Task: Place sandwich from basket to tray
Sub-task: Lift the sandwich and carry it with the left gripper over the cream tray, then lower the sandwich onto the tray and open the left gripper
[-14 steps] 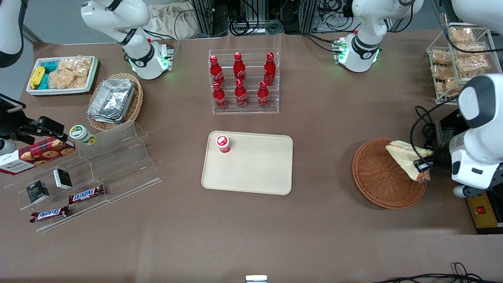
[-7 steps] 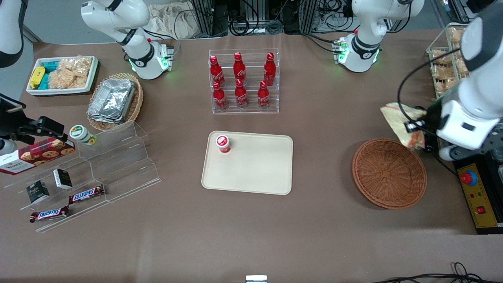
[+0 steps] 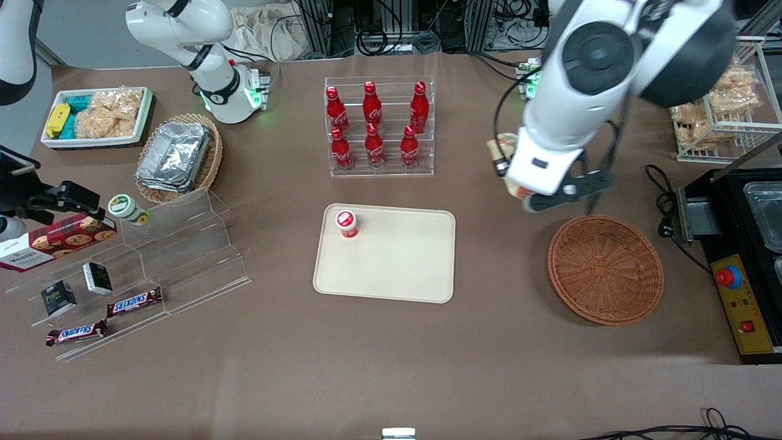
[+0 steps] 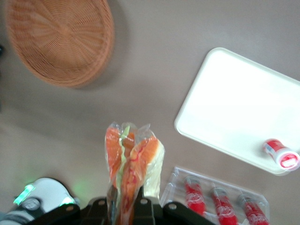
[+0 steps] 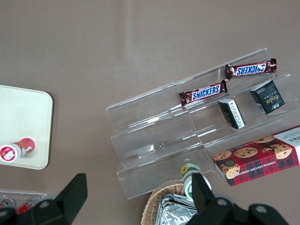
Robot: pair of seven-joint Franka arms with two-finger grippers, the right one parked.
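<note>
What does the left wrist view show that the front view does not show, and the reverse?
Only the left wrist view clearly shows the sandwich's orange filling and the gripper shut on the sandwich, held above the bare table. Only the front view shows the Snickers bars, the foil containers and the control box. Both show the empty basket, the tray, the small red-capped bottle on it, and the cola bottles.

1. The tool (image 4: 125, 206), gripping the sandwich (image 4: 132, 161), hangs above the tabletop (image 3: 391, 354), between tray (image 3: 403, 269) and basket (image 3: 605, 269), farther from the camera than both.
2. A small pot (image 3: 346, 223) stands on the tray.
</note>
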